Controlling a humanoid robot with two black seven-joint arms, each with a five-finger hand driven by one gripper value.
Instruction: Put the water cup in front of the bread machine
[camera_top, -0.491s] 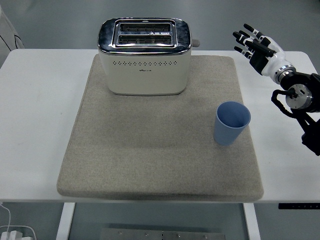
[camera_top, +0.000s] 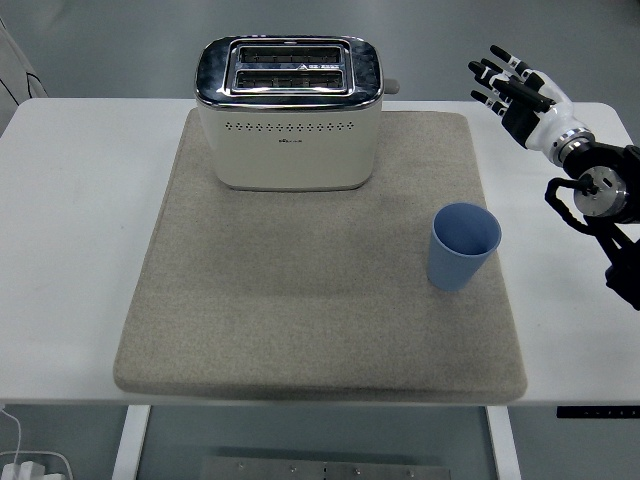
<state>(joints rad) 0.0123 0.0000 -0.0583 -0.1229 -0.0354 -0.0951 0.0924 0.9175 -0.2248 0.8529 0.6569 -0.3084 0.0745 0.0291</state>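
- Since the earlier frame, the right hand (camera_top: 515, 88) has barely moved; everything on the table has stayed where it was.
- That right hand hovers above the far right corner of the white table (camera_top: 75, 220), with its fingers (camera_top: 492, 72) spread and holding nothing, well apart from the cup.
- The blue water cup (camera_top: 463, 246) is a plain, smooth tumbler, wider at the rim than at the base, with no handle.
- It stands upright, mouth open to the camera, and the inside looks empty (as far as this angle lets one see).
- It sits on the right side of the grey felt mat (camera_top: 300, 300), near the mat's right edge, forward of the toaster and off to its right.
- The cream two-slot toaster (camera_top: 288, 115) stands at the back of the mat, left of centre — its chrome top faces up, with a row of small perforations across its front face.
- Between the toaster's front and the mat's near edge lies bare mat; the cup is beside that stretch, not in it.
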